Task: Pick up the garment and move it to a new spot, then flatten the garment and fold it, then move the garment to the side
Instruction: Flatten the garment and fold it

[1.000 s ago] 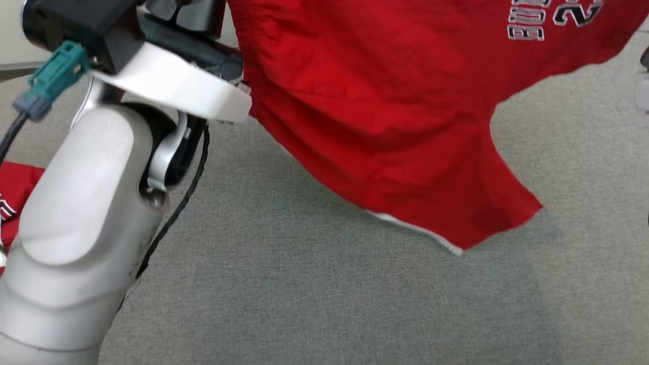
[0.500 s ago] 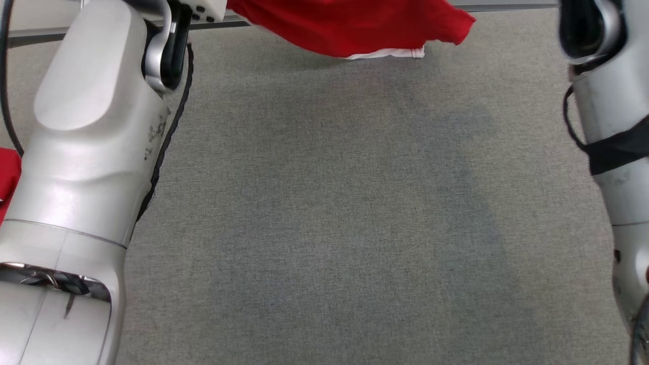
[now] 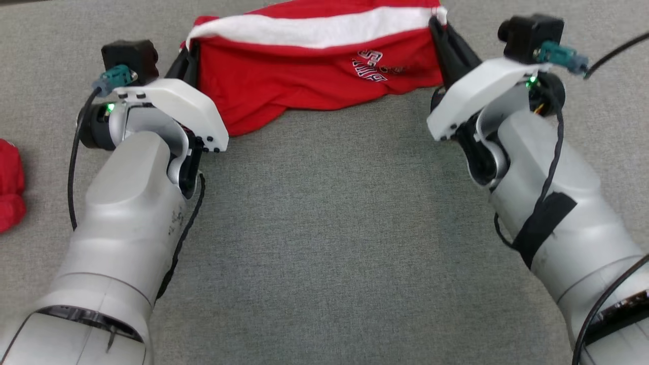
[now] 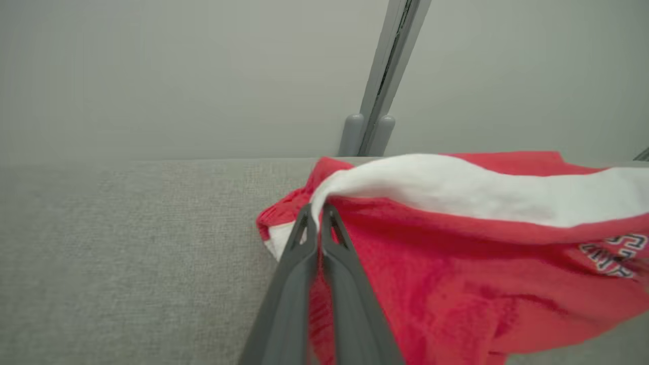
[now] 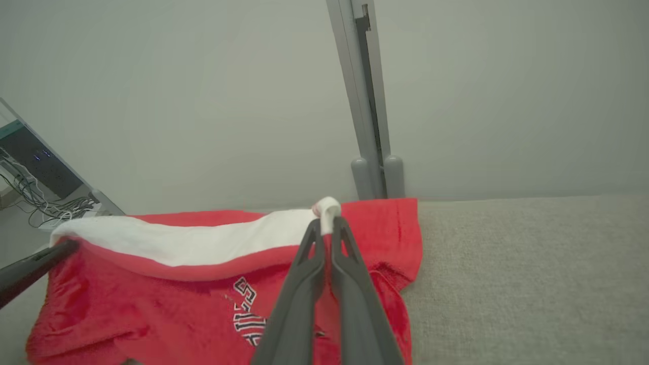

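The garment (image 3: 304, 76) is a pair of red shorts with a white band and dark lettering, stretched sideways at the far end of the grey surface (image 3: 329, 228). Its lower part sags onto that surface. My left gripper (image 3: 186, 57) is shut on its left end. In the left wrist view the fingertips (image 4: 309, 223) pinch the white edge of the garment (image 4: 456, 274). My right gripper (image 3: 439, 28) is shut on the right end. In the right wrist view this gripper (image 5: 327, 223) pinches a curl of the white edge, with the garment (image 5: 152, 294) spreading to the left.
A shapeless red cloth lump (image 3: 7, 185) lies at the left edge. Behind the surface's far edge stand a pale wall and a grey post (image 4: 380, 101) (image 5: 365, 101). A rack with cables (image 5: 30, 177) stands beyond the far left corner.
The head view has swung. The garment hung high in the air a second ago; now it is low at the far end, its lower part on the surface, both grippers still shut on it.
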Available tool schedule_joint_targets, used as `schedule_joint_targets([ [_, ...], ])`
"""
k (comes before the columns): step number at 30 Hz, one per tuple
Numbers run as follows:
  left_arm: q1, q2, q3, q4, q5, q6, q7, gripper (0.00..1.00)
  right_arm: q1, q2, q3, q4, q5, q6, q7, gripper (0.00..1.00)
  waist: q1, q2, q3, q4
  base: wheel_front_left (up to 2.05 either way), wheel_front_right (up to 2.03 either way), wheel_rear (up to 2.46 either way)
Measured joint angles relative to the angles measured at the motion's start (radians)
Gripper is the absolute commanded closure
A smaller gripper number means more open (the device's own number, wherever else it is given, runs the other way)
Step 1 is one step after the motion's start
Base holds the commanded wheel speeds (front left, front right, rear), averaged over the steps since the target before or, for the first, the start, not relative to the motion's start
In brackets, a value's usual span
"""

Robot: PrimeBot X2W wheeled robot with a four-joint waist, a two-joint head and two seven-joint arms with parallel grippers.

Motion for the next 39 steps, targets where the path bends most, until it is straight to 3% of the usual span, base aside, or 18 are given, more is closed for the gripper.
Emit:
schedule_joint_targets([
  [4, 0.07, 0.001, -0.012, -0.054, -0.016, -0.007, 0.0, 1.0, 0.094, -0.018, 0.049, -0.017, 0.048, 0.0, -0.054, 1.0, 0.0, 0.0, -0.003, 0.008, 0.0, 0.0, 0.0],
  [9, 0.201, -0.001, -0.007, -0.194, 0.029, 0.024, -0.002, 1.0, 0.238, -0.081, 0.067, -0.114, 0.08, 0.0, -0.084, 1.0, 0.0, 0.0, -0.033, 0.018, 0.0, 0.0, 0.0],
  [13, 0.346, 0.0, 0.014, -0.328, 0.082, 0.044, -0.002, 1.0, 0.377, -0.135, 0.021, -0.275, 0.024, 0.0, -0.086, 1.0, 0.0, 0.0, -0.071, 0.024, 0.0, 0.0, 0.0],
  [17, 0.518, 0.012, 0.034, -0.454, 0.127, 0.058, -0.002, 1.0, 0.566, -0.14, -0.058, -0.423, -0.052, 0.0, -0.086, 1.0, 0.0, 0.0001, -0.117, 0.023, 0.0, 0.0, 0.0],
  [24, 0.795, 0.029, 0.052, -0.646, 0.157, 0.076, -0.002, 1.0, 0.879, -0.134, -0.177, -0.617, -0.187, 0.0, -0.086, 1.0, -0.0001, 0.0, -0.209, 0.02, 0.0, 0.0, 0.0],
  [28, 0.909, 0.061, 0.061, -0.745, 0.163, 0.113, -0.002, 1.0, 1.045, -0.097, -0.255, -0.731, -0.25, 0.0, -0.047, 1.0, 0.0, 0.0001, -0.265, 0.026, 0.0, 0.0, 0.0],
  [39, 1.211, 0.162, 0.008, -1.123, 0.182, 0.207, 0.21, 1.0, 1.387, -0.02, -0.393, -1.093, -0.352, 0.0, 0.169, 1.0, 0.0, 0.0001, -0.385, 0.015, 0.0, 0.0, 0.0],
])
